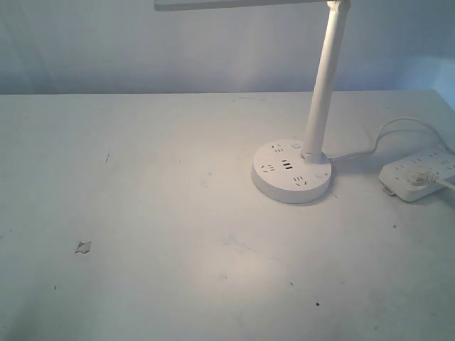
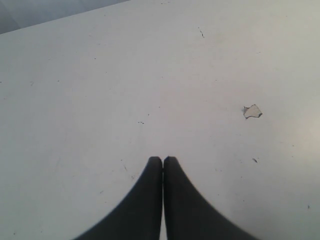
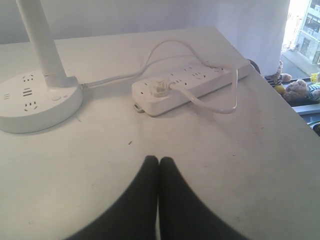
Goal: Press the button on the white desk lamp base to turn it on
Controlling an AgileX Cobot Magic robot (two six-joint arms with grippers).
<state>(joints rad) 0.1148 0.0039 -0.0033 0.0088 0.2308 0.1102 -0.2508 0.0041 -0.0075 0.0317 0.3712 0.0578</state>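
Pressed together at the tips, the two dark fingers of the left tool (image 2: 162,160) are seen closest to the left wrist camera, held over bare bench (image 1: 142,177) with nothing pinched between them. A small torn flake (image 1: 83,246) is seen on the left part of the bench, well apart from everything else. Further right, the white desk lamp base (image 1: 291,171) is stood flat on the bench, right of the middle. Socket holes and dark USB slots are shown on its top, and a tall white stem (image 1: 323,85) is carried near its rear right edge, leaning slightly rightward. A small round button (image 3: 55,98) is made out on the base just beside the stem's foot. A white cord (image 3: 110,78) is led from the base toward a white power strip (image 1: 419,172) lying near the bench's right edge, into which a plug (image 3: 161,88) is fitted. The right tool (image 3: 159,160) is likewise shown with its fingers pressed against each other, empty, over the bench near the strip and apart from the base.
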